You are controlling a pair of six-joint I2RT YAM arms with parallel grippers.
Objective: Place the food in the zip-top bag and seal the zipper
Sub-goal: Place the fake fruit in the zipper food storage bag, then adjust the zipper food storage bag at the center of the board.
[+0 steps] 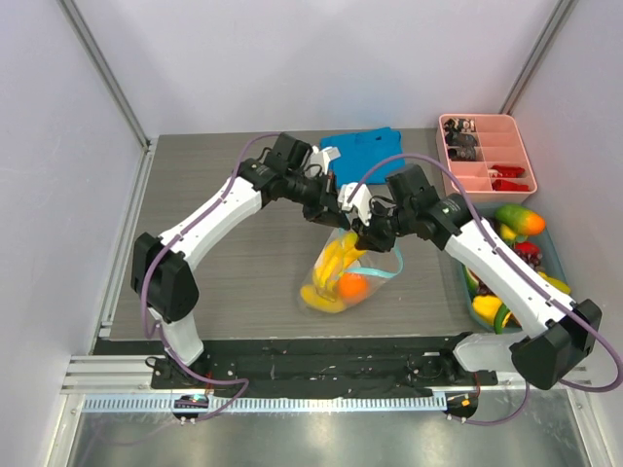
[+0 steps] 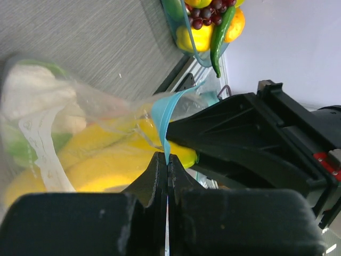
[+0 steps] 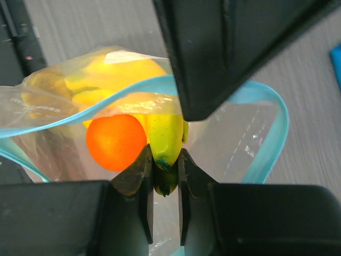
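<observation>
Inward, arms (image 1: 209, 219) arched, left jaws pinching zipper (image 2: 162, 114), right jaws clamping banana (image 3: 165, 138).

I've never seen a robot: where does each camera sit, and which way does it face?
Top external: above and behind, facing down at the table; both arms show over the zip-top bag.
Left wrist: on the left arm, facing along the left gripper, shut on the zipper.
Right wrist: likewise; right gripper clamps a banana.
Shared: all show the zip-top bag.
</observation>
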